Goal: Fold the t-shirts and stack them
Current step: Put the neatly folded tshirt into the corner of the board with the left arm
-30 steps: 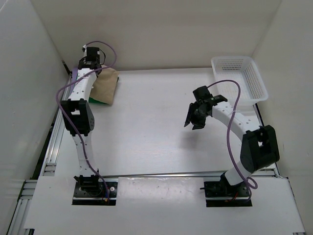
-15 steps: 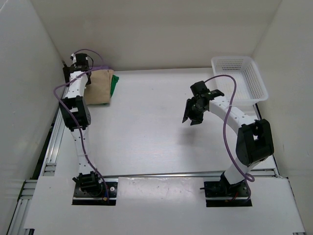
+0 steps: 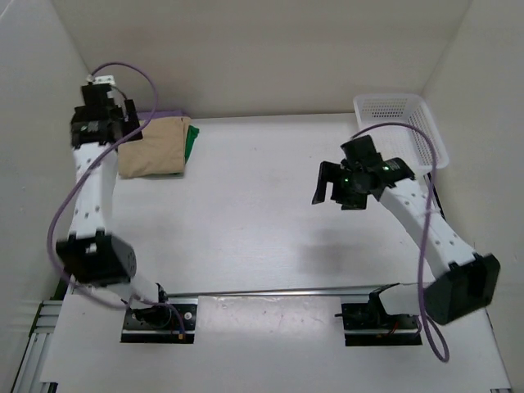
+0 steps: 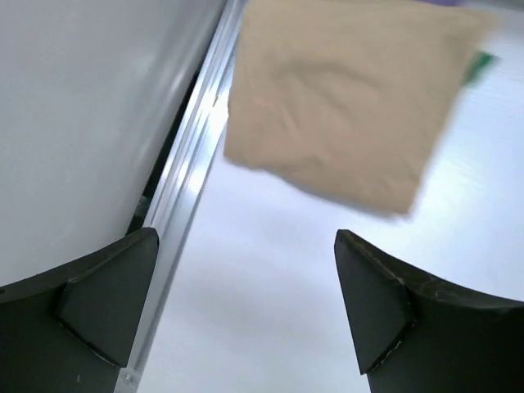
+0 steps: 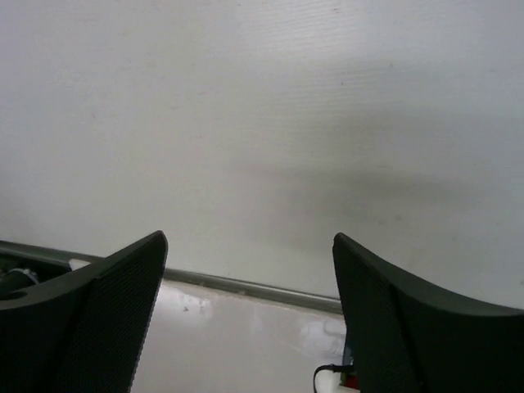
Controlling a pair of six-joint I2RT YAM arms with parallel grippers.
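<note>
Folded t-shirts (image 3: 151, 149), tan uppermost, lie at ten o'clock on the white worktop (image 3: 246, 213), white walls (image 3: 262, 57) around. The left hand (image 4: 246, 315) beside them and the right hand (image 3: 334, 187) at three o'clock both gape empty.

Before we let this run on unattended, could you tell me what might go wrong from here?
The tan shirt lies right beside the left rail, so a nudge could drag it over the table's edge. The green shirt pokes out on the right, so the layers seem misaligned and may slump.
</note>
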